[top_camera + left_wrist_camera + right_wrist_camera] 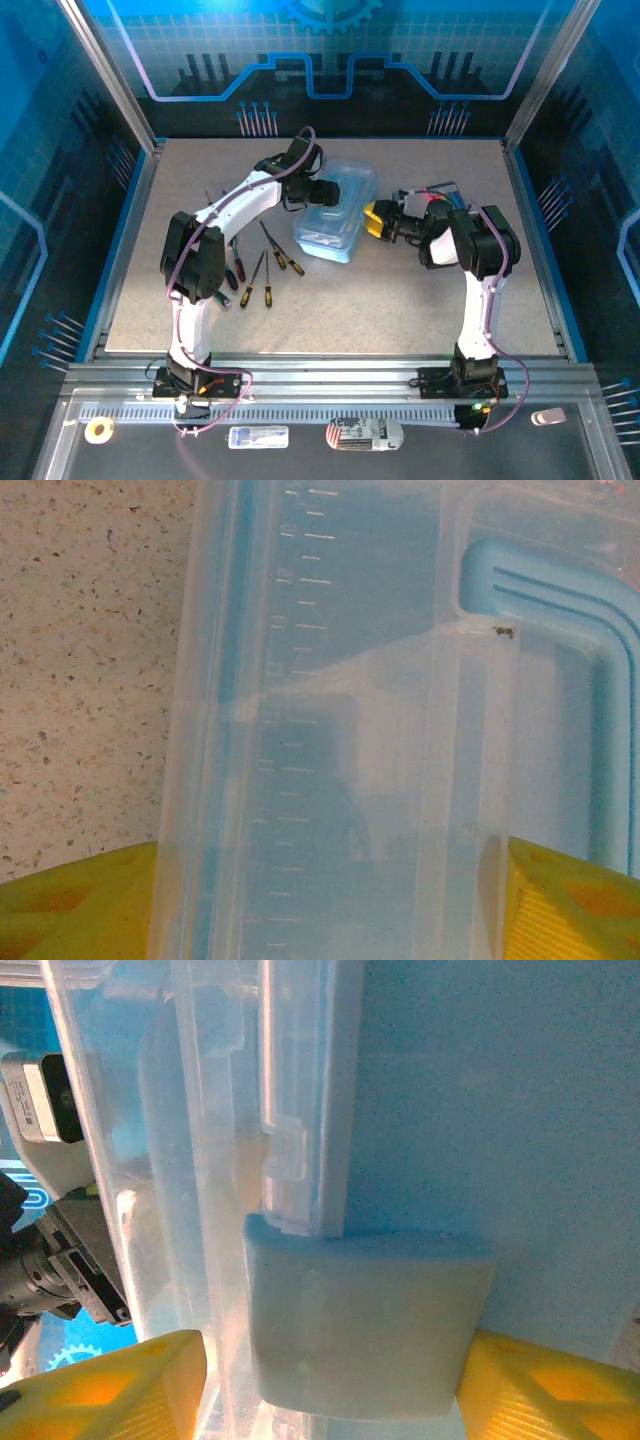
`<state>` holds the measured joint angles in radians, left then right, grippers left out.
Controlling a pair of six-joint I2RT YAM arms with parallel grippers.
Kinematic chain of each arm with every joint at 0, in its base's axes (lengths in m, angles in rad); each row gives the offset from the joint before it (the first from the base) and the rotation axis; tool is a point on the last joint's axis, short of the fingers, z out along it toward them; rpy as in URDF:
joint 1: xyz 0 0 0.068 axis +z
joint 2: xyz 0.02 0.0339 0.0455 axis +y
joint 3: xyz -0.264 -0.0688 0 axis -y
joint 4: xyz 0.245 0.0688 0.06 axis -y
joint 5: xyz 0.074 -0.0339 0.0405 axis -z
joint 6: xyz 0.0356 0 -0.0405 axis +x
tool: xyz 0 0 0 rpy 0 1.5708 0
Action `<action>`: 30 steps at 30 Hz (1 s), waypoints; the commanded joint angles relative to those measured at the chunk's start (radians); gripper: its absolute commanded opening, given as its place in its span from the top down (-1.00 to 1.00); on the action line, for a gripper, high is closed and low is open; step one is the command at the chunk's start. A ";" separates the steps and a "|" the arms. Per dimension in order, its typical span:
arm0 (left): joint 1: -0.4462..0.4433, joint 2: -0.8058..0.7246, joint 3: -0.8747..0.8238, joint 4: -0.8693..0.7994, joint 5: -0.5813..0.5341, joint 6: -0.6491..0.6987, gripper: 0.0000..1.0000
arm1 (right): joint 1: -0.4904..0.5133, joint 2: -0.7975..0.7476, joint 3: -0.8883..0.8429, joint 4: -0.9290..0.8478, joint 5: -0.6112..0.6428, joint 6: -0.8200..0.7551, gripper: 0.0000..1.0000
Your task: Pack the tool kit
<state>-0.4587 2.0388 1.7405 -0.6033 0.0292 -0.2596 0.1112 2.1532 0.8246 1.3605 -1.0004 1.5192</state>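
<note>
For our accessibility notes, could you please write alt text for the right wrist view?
Close-up of a pale blue plastic latch on a translucent plastic tool case, sitting between the two yellow fingertips of the right gripper, which stands open around it.

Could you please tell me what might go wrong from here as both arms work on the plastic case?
1. The right gripper straddles the blue latch; closing off-centre, it could lose the latch or skid the case.
2. The left gripper is closed on the translucent lid; pushing down may jam it.
3. Loose screwdrivers lie beside the left arm, which might sweep them aside.
</note>
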 commanded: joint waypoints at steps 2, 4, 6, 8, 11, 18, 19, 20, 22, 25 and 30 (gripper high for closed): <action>-0.027 0.074 -0.065 -0.096 0.032 0.014 -0.46 | 0.033 0.031 0.050 0.063 -0.046 0.036 -0.31; -0.027 0.080 -0.065 -0.102 0.012 0.009 -0.46 | 0.034 0.016 0.049 0.065 -0.047 0.032 -0.31; -0.028 0.091 -0.062 -0.117 -0.022 0.006 -0.44 | 0.032 -0.014 0.049 0.065 -0.050 0.033 -0.32; -0.031 0.102 -0.054 -0.138 -0.062 0.005 -0.43 | 0.027 -0.045 0.049 0.065 -0.052 0.032 -0.31; -0.030 0.116 -0.052 -0.157 -0.110 0.003 -0.43 | 0.015 -0.078 0.049 0.065 -0.049 0.030 -0.31; -0.035 0.147 -0.042 -0.202 -0.213 0.008 -0.41 | -0.008 -0.136 0.032 0.066 -0.036 0.029 -0.23; -0.035 0.151 -0.042 -0.206 -0.220 0.009 -0.41 | -0.013 -0.146 0.030 0.066 -0.035 0.027 -0.22; -0.035 0.154 -0.043 -0.208 -0.224 0.009 -0.41 | -0.018 -0.157 0.024 0.066 -0.037 0.027 -0.21; -0.034 0.159 -0.045 -0.208 -0.225 0.010 -0.41 | -0.029 -0.174 0.013 0.066 -0.037 0.024 -0.17; -0.034 0.170 -0.041 -0.211 -0.233 0.014 -0.40 | -0.052 -0.197 -0.002 0.066 -0.038 0.021 -0.14; -0.030 0.177 -0.037 -0.217 -0.236 0.016 -0.37 | -0.090 -0.224 -0.036 0.065 -0.048 0.014 -0.09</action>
<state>-0.4999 2.0769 1.7798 -0.6052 -0.1360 -0.2611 0.0452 1.9633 0.8021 1.3384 -1.0080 1.5448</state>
